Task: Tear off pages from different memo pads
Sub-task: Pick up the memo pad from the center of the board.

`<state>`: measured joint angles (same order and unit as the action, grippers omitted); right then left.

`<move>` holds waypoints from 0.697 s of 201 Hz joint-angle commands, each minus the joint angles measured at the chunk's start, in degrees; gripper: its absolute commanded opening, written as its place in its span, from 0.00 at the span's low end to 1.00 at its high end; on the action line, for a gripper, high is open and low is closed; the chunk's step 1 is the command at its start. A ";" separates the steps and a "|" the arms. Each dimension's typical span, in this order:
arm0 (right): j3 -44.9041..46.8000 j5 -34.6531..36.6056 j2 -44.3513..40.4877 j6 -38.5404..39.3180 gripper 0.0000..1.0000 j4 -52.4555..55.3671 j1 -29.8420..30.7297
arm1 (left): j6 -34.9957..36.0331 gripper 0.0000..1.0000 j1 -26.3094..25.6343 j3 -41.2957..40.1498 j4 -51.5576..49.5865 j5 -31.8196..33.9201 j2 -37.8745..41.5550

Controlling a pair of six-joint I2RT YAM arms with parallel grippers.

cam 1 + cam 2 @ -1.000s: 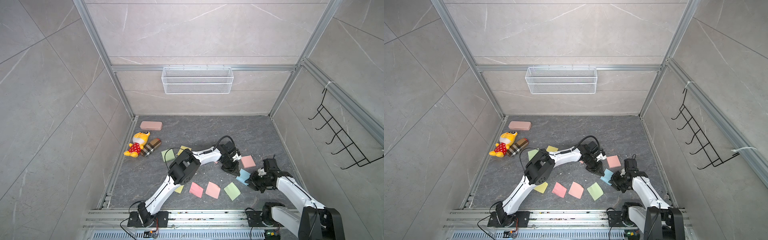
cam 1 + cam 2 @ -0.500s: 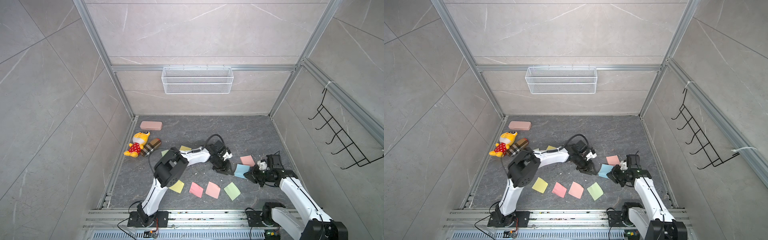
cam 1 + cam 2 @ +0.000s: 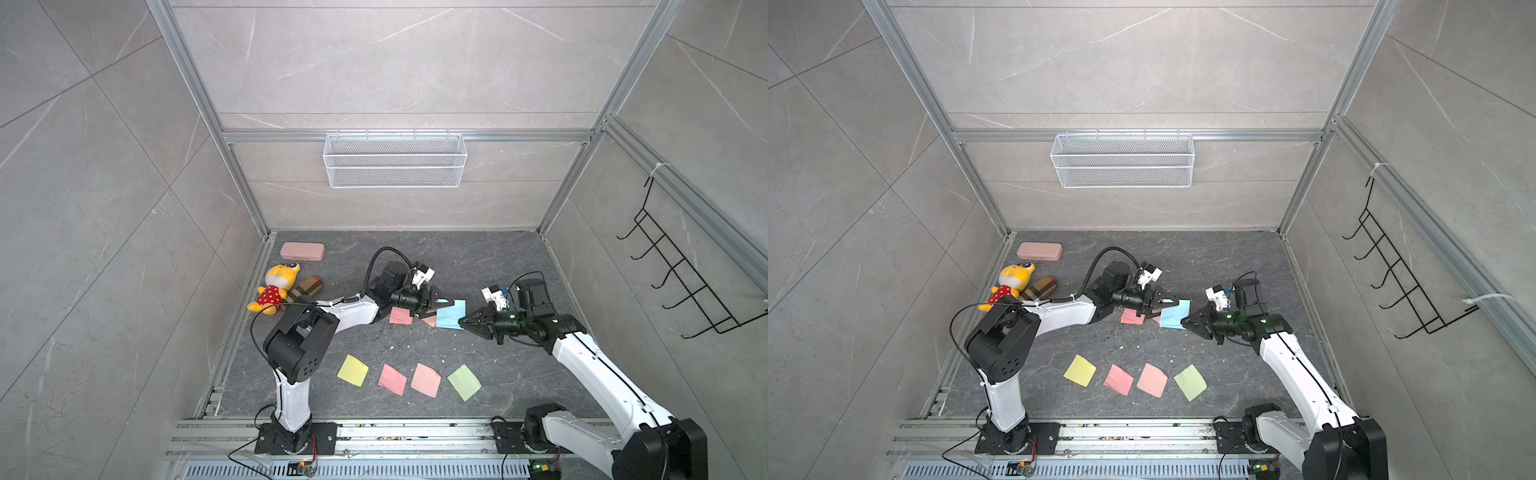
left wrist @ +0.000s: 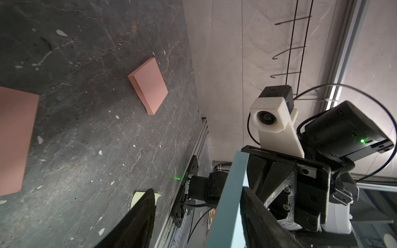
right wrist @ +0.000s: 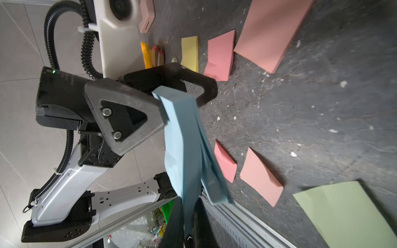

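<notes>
Both top views: four loose pages [image 3: 425,380], one blue memo pad [image 3: 451,314] aloft

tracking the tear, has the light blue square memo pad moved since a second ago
Yes, the blue pad shifted away from the green paper sheet, toward the pink oblong case.

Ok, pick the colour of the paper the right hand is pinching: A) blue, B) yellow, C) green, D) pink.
A: in a top view the right hand is shut on a corner of the blue memo pad; the right wrist view shows blue paper between its fingers.
</notes>
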<state>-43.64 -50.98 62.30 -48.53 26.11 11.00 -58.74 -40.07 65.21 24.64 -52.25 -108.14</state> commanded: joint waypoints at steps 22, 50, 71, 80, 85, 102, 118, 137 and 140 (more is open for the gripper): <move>-1.59 -2.96 1.91 -2.71 0.00 -4.23 0.77 | -1.35 0.36 0.73 -0.55 5.25 -5.02 4.49; -2.08 -3.60 2.41 -2.59 0.00 -4.08 1.20 | -1.56 0.26 2.51 -1.84 4.92 -5.82 5.29; -2.81 -3.76 2.87 -2.39 0.03 -4.10 1.89 | -0.73 0.13 2.85 -1.24 3.33 -6.25 5.77; -3.32 -3.68 3.07 -1.89 0.13 -3.95 2.18 | -0.83 0.07 2.98 -1.05 2.60 -6.24 5.88; -3.60 -3.60 3.02 -1.64 0.19 -3.87 2.23 | -0.85 0.05 3.17 -0.96 2.09 -6.28 6.04; -5.99 -1.13 3.30 2.87 0.35 0.94 2.27 | -0.33 0.00 4.71 -1.14 -1.93 -5.74 6.82; -10.35 2.94 4.93 10.66 0.39 8.27 2.51 | 2.06 0.00 7.44 -1.70 -9.10 -4.00 7.90; -15.85 10.73 7.39 17.87 0.42 14.41 5.16 | 6.72 0.00 10.42 -1.67 -19.53 -1.13 9.59; -16.85 12.08 7.84 18.99 0.42 15.21 5.85 | 7.31 0.00 10.73 -1.59 -20.79 -0.73 9.81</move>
<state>-54.06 -48.66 67.61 -41.41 31.55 13.80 -57.74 -32.82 63.37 16.38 -55.83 -102.76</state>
